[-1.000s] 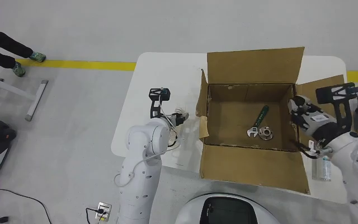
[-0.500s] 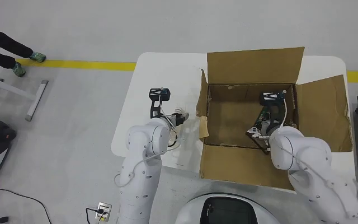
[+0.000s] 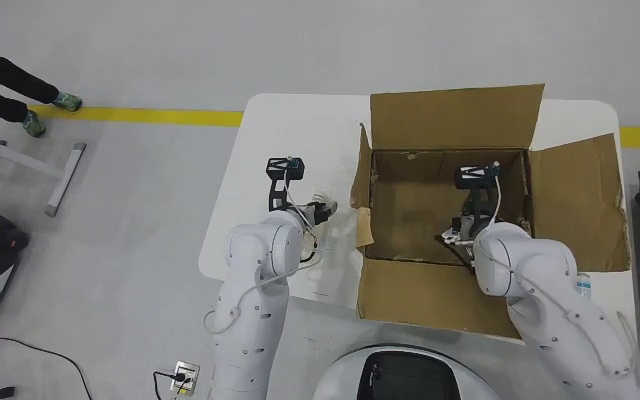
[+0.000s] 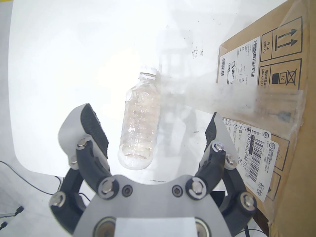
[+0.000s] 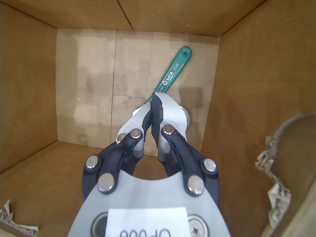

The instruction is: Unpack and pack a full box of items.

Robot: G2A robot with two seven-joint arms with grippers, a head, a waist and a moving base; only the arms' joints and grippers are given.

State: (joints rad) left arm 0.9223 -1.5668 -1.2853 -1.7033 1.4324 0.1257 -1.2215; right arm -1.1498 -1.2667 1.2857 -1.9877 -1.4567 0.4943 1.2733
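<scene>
Right gripper (image 5: pixel 155 99) is down inside the box (image 3: pixel 440 295), and its fingers are pinched together on nothing, above the wrench (image 5: pixel 172 75), right where the green handle runs into the head. The wrench lies on the box floor, over toward the box's right wall, with its handle end pointing at a far corner.

Here's the worry: a grip there would sit at one end, with the whole handle sticking out past it. On a lift, we think the wrench could pivot in the pads and slide free, or the handle tip could catch the cardboard wall.

Over on the desk (image 3: pixel 290 120), the left gripper (image 4: pixel 151 113) hangs spread wide above a clear bottle (image 4: pixel 139 122). The bottle lies on its side just beside the box's left wall. A round bottle on its side can roll if it gets clipped, and the desk's near edge isn't far.

Now, what we can't see. The fingers cover the wrench's head, so just how it lies beneath them is a guess. A round metal piece (image 5: pixel 185 117) peeks out just behind one finger, too hidden to name. From above, the right arm covers the wrench. It also cuts off what looks like another bottle (image 3: pixel 583 287) at the desk's right edge.
</scene>
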